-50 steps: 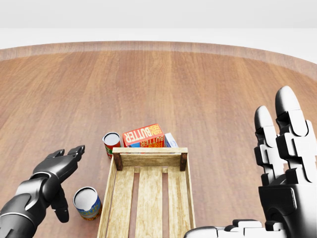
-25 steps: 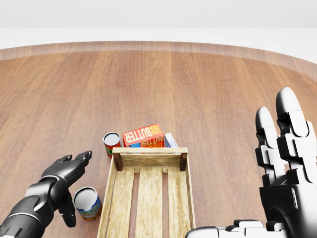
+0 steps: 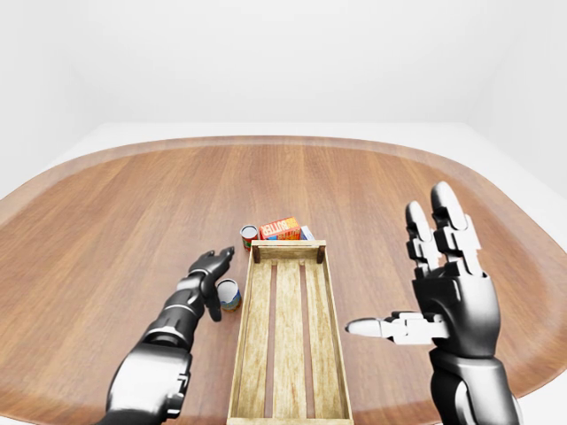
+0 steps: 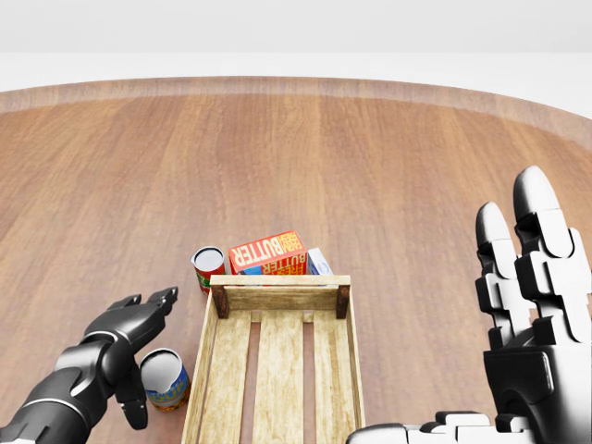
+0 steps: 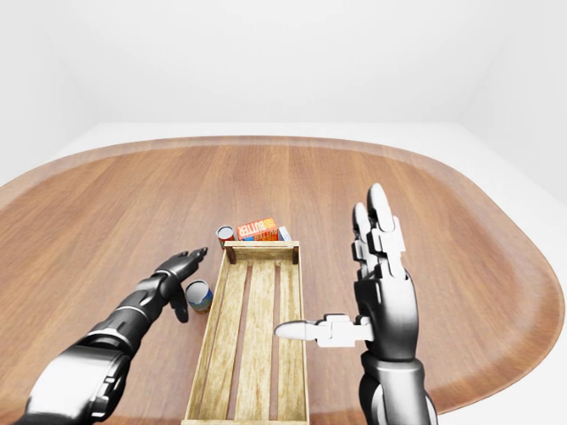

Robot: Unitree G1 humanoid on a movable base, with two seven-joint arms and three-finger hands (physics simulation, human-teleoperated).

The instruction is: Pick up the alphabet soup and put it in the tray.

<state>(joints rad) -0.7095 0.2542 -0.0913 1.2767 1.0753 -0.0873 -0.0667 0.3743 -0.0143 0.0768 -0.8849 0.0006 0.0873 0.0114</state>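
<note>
The alphabet soup (image 4: 164,379), a can with a blue and yellow label, stands upright on the wooden table just left of the tray's left wall. The wooden slatted tray (image 4: 282,280) lies at bottom centre of the head view with nothing in it. My left hand (image 4: 151,353) is open right beside the can: its fingers reach over the can's upper left and its thumb hangs down at the can's left side. My right hand (image 3: 407,283) is held open, fingers upright and thumb pointing left, to the right of the tray.
A red-labelled can (image 4: 208,268) stands at the tray's upper left corner. An orange butter box (image 4: 268,252) and a small blue-white box (image 4: 319,263) lie against the tray's upper end. The round table's edge (image 3: 292,140) curves across the top.
My left hand has moved right and lower in the head view, closing in on the blue-labelled can. The right hand, the tray and the cans have stayed put.
</note>
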